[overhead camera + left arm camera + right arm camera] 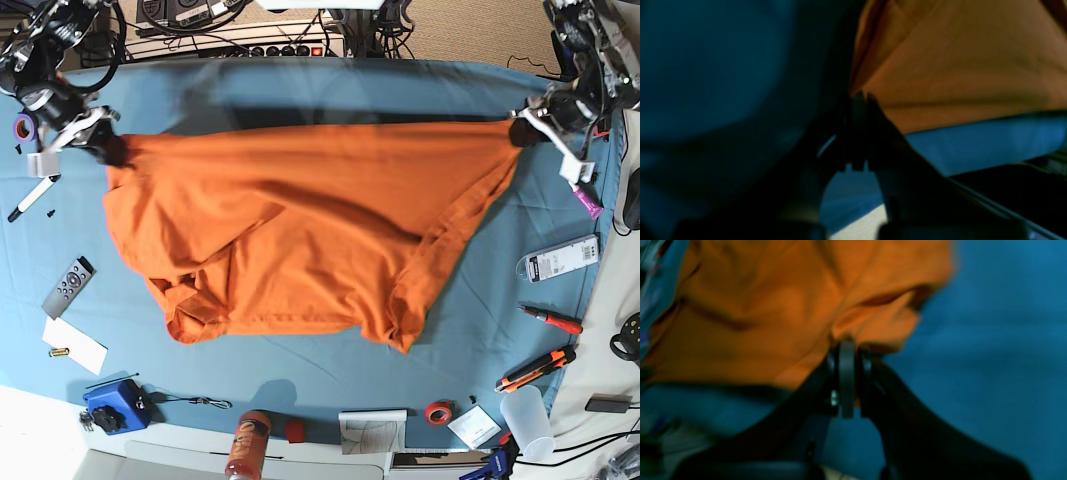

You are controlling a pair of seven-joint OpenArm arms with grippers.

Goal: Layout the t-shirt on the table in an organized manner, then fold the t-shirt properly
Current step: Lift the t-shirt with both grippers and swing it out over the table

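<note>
You've got t-shirt (pixel 300 240) stretched mid-frame over table (pixel 300 360). Left gripper (pixel 520 130), upper right, pinches one corner; right gripper (pixel 105 148), upper left, pinches other. Both jaws pressed together on fabric.

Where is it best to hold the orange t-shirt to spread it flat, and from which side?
Grip the t-shirt at its two stretched upper corners, each from its outer side. The right gripper and left gripper are shut there; the top edge runs taut while the rest lies crumpled below.
</note>
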